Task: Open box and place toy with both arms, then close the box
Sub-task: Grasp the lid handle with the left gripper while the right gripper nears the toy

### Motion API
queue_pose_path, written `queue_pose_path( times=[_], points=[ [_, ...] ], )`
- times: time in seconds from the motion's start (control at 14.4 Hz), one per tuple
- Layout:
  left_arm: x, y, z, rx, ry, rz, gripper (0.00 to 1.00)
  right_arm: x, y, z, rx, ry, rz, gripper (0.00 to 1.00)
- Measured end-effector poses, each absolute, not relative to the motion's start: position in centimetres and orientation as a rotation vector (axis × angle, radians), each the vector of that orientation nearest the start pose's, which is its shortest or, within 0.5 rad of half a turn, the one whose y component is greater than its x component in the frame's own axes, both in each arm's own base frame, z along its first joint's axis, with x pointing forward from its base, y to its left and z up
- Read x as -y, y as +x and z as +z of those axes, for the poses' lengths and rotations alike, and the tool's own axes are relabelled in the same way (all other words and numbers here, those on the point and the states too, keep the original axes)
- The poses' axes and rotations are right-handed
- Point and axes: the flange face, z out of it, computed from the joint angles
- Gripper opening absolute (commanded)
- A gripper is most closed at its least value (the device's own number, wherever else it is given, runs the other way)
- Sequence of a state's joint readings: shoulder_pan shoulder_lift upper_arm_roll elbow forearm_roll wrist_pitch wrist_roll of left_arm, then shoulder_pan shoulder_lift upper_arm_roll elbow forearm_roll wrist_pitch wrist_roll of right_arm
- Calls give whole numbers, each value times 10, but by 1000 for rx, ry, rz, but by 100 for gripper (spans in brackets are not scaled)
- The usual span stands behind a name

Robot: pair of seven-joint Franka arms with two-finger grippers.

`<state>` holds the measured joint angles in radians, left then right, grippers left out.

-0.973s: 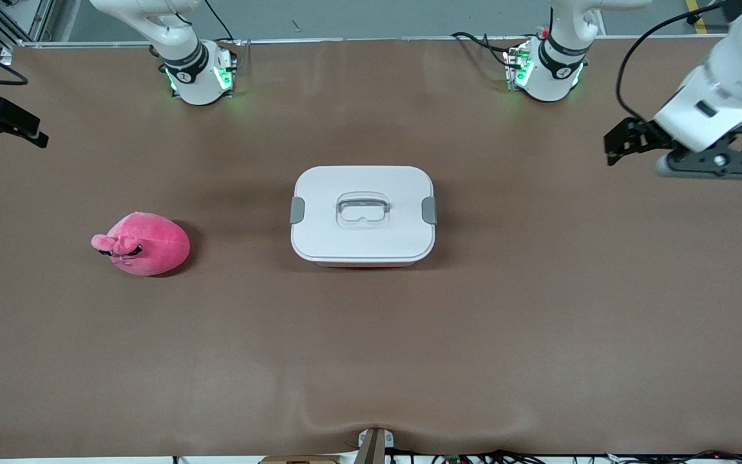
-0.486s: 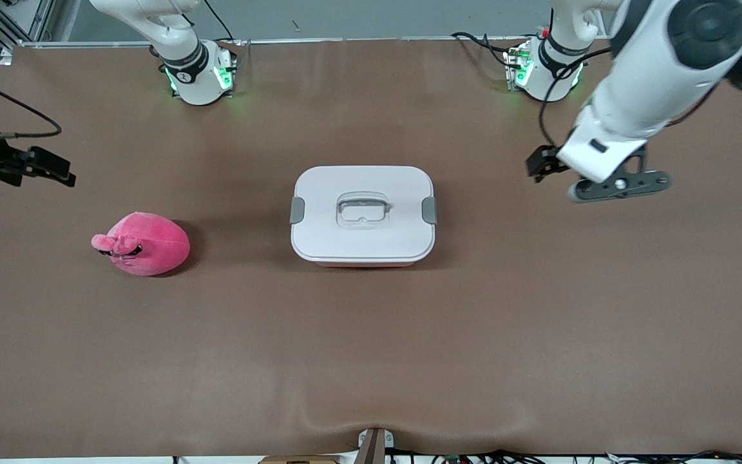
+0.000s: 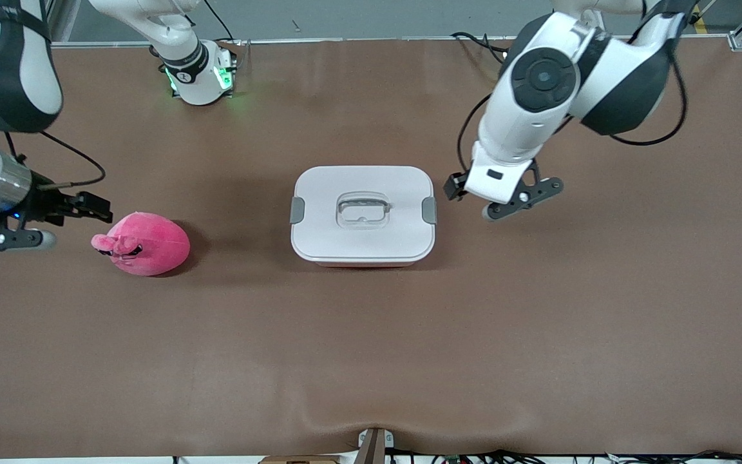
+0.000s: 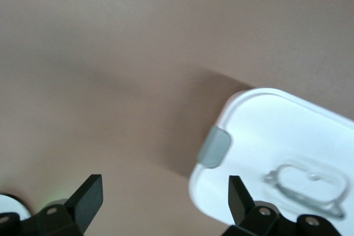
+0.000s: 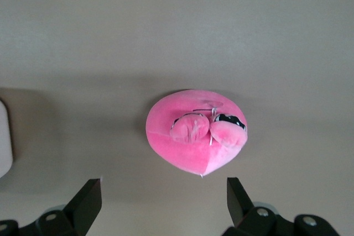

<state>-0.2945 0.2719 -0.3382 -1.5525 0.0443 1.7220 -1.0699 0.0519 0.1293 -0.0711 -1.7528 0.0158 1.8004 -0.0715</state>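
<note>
Hovering above the brown counter (image 3: 371,348), the left pincer (image 3: 451,187) hangs just beside the box (image 3: 362,216) at the end nearest the left arm's base, its two black fingers (image 4: 86,200) spread wide with nothing between them. From the left wrist view, one grey side clip (image 4: 214,146) of the box sits ahead of that pincer, between the lines of the two fingers, and the white lid (image 4: 287,147) with its recessed clear handle (image 4: 307,183) lies just past the clip; the lid is on and in the front view both clips show folded against the sides. The right pincer (image 3: 91,206) hangs over the counter at the right arm's end of the counter, just beside the toy (image 3: 142,243) and not touching it, its fingers (image 5: 87,202) likewise spread and holding nothing. Seen from the right wrist view, the bright pink plush toy lies ahead of that pincer, centred between its fingers, snout and dark eye marks turned toward it. Well apart from the box, the toy rests on the counter, with the box standing mid-counter between the two pincers.
</note>
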Motion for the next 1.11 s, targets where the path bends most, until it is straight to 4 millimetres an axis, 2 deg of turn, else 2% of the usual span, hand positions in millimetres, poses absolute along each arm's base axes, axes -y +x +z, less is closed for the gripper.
queue_pose_path(
  times=[0.28,0.49,0.63,0.9,1.11],
  points=[
    [401,509,464,926,-2969,100,100,10,593,428,78,-3126,197,100],
    [444,484,442,1104,-2863,-23,100,17,588,390,112,-3116,269,100],
    [470,468,428,1225,-2812,-73,100,24,590,379,109,-3116,272,91],
    [498,451,410,1438,-2737,-93,100,32,595,366,93,-3117,254,72],
    [521,433,395,1598,-2654,-157,100,33,597,360,73,-3103,248,48]
  ],
)
